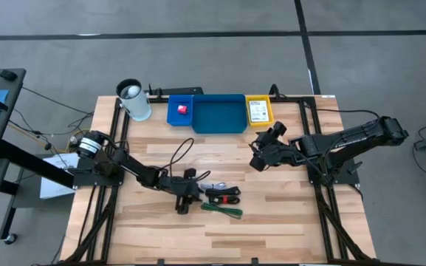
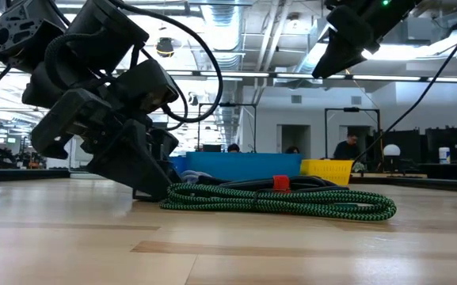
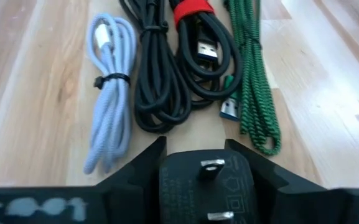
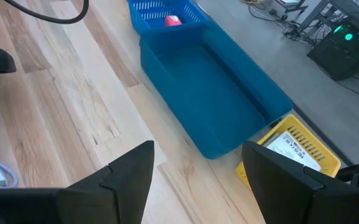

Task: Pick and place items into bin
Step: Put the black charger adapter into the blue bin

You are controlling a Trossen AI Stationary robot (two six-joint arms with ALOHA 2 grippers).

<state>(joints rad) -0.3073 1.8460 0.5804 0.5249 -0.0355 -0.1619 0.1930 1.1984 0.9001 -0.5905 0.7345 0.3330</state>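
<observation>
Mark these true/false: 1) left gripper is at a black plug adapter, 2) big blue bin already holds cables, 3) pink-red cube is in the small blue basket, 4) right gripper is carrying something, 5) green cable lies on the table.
1) True: the black plug adapter sits between the left gripper fingers.
2) False: the big blue bin looks empty.
3) True: the pink-red cube is in the small blue basket.
4) False: the right gripper is open, empty.
5) True: the green cable lies on the table.
</observation>
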